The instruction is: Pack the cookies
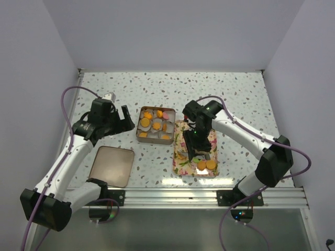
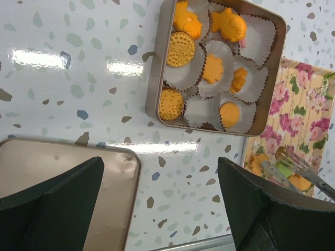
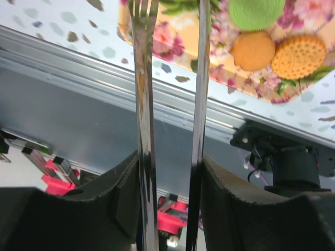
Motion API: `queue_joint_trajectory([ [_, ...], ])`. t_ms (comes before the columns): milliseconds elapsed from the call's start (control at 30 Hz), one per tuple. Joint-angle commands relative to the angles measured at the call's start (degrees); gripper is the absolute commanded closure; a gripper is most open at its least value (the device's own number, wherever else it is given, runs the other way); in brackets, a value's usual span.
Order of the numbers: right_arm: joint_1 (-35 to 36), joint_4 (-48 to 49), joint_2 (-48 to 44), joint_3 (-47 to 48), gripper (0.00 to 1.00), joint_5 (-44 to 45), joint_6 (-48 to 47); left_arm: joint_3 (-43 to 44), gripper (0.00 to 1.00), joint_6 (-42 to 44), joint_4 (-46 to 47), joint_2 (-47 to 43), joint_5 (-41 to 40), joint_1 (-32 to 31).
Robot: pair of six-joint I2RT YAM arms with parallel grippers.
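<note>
Orange cookies (image 2: 180, 48) sit in white paper cups inside a square metal tin (image 2: 157, 99), also seen from above as the tin (image 1: 137, 133). More cookies lie on a floral tray (image 1: 212, 138): a green one (image 3: 256, 11) and three orange ones (image 3: 253, 50). My right gripper (image 1: 196, 144) hovers over this tray, shut on metal tongs (image 3: 144, 104). The tong blades stand apart, and their tips are cut off at the top of the right wrist view. My left gripper (image 2: 159, 204) hangs open and empty left of the tin.
The tin's flat lid (image 1: 111, 166) lies at the near left. The table's metal front rail (image 1: 209, 194) runs just below the floral tray. White walls close in the table on three sides.
</note>
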Motion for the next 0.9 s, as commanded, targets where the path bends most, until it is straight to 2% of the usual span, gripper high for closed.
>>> queue_joint_trajectory([
  [0, 0.21, -0.59, -3.67, -2.88, 0.53, -0.81, -0.54, 1.08, 0.04, 1.23, 0.55, 0.04, -0.64, 0.47],
  [867, 0.91, 0.64, 0.28, -4.55, 0.50, -3.27, -2.47, 0.20, 0.04, 1.23, 2.31, 1.36, -0.73, 0.47],
])
